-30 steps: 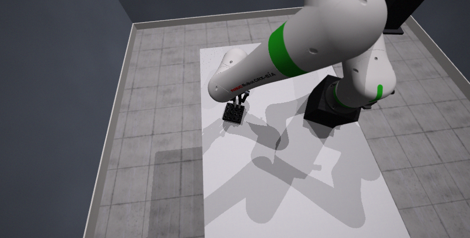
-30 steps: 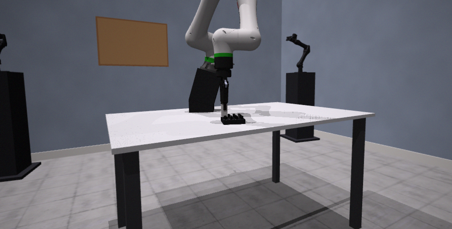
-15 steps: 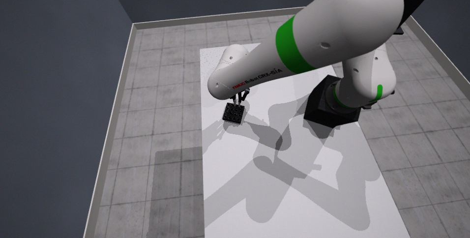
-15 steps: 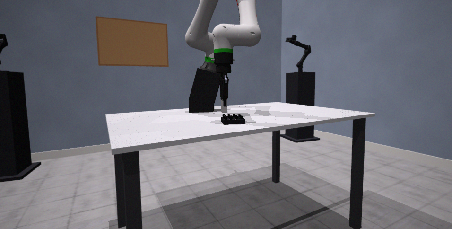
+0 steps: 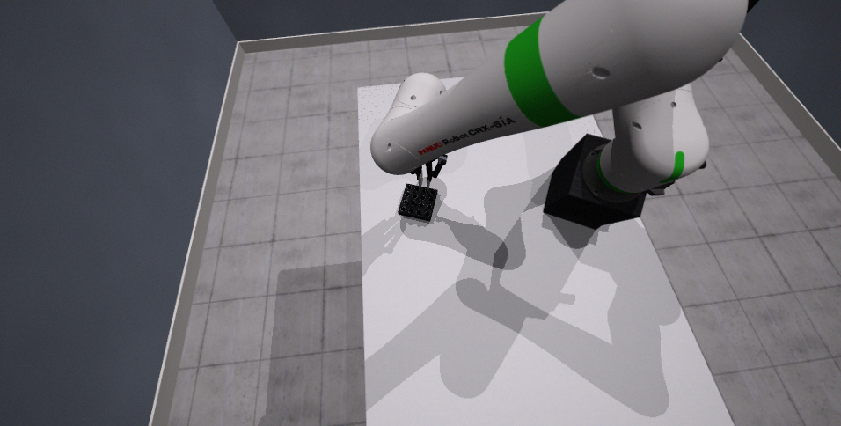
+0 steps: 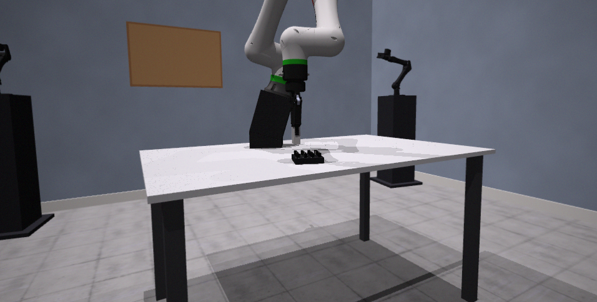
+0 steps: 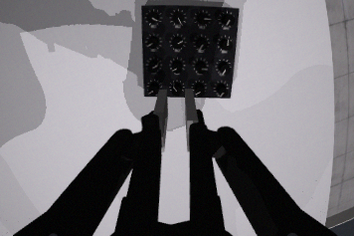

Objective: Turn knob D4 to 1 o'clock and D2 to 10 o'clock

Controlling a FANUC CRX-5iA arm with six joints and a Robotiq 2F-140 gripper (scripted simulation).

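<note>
The black knob box (image 5: 418, 201) (image 6: 308, 160) (image 7: 189, 55) stands on the table, its names reading upright in the wrist view. There row D is the row nearest my fingers. Knob D2 (image 7: 177, 88) shows between the two fingertips, its white line slanting to the upper left. Knob D4 (image 7: 222, 89) is at the lower right corner; its line seems to point toward the lower side, hard to read exactly. My gripper (image 5: 424, 184) (image 6: 295, 139) (image 7: 176, 102) points down above the box's front part. Its fingers stand a small gap apart with nothing held. The socket cannot be made out.
The white table (image 5: 399, 305) (image 6: 233, 170) (image 7: 278, 143) carries the arm's black base (image 5: 594, 194) (image 6: 269, 120). The other row D knobs, D1 (image 7: 154, 87) and D3 (image 7: 199, 88), are close outside the fingertips. Pedestals (image 6: 396, 120) with small arms stand beyond the table.
</note>
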